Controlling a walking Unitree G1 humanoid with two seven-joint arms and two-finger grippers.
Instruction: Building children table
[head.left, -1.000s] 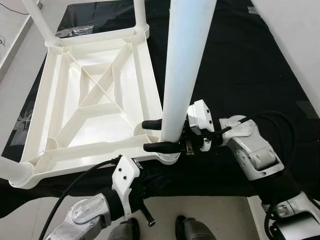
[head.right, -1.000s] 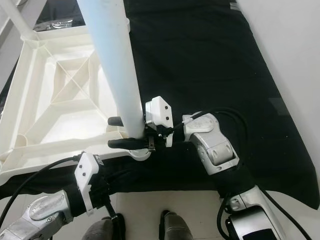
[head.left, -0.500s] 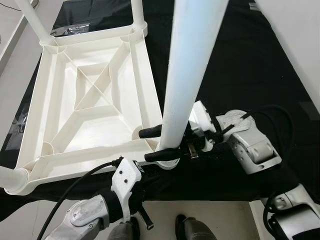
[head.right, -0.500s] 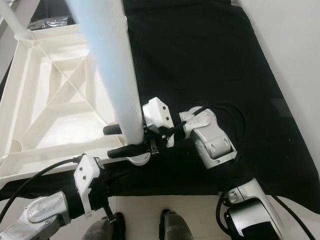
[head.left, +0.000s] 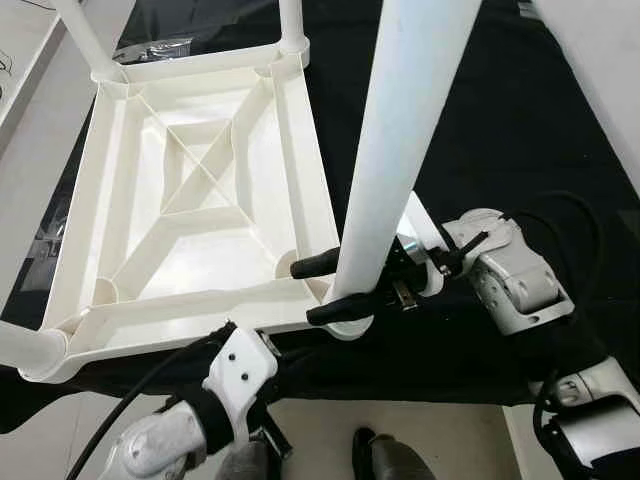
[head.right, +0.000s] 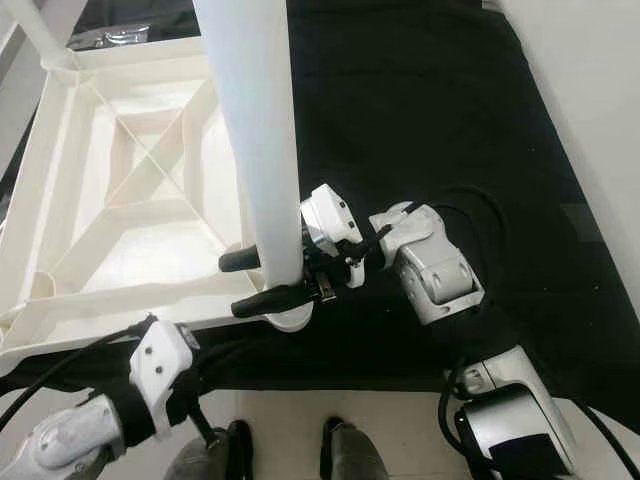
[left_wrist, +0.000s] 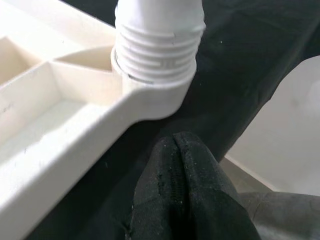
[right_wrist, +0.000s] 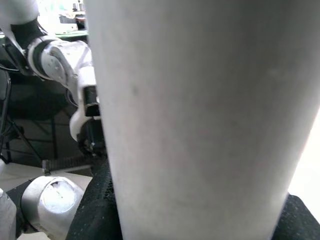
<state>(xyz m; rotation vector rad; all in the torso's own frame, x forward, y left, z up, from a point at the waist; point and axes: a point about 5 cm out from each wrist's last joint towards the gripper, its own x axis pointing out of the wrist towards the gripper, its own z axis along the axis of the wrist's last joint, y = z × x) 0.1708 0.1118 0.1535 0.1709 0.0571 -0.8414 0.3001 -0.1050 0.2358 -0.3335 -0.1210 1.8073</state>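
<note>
table top (head.left: 200, 210): white | leg (head.left: 400, 150): white | cloth (head.left: 500, 130): black | right pincer (head.left: 345, 288): black fingers

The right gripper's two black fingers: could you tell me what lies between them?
The white table leg, standing in the tabletop's corner socket; the right gripper straddles it, as both eye views show.

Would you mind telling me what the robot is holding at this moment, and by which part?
The right gripper clasps the white table leg near its lower end, just above the corner socket of the upturned tabletop. The left gripper holds nothing.
</note>
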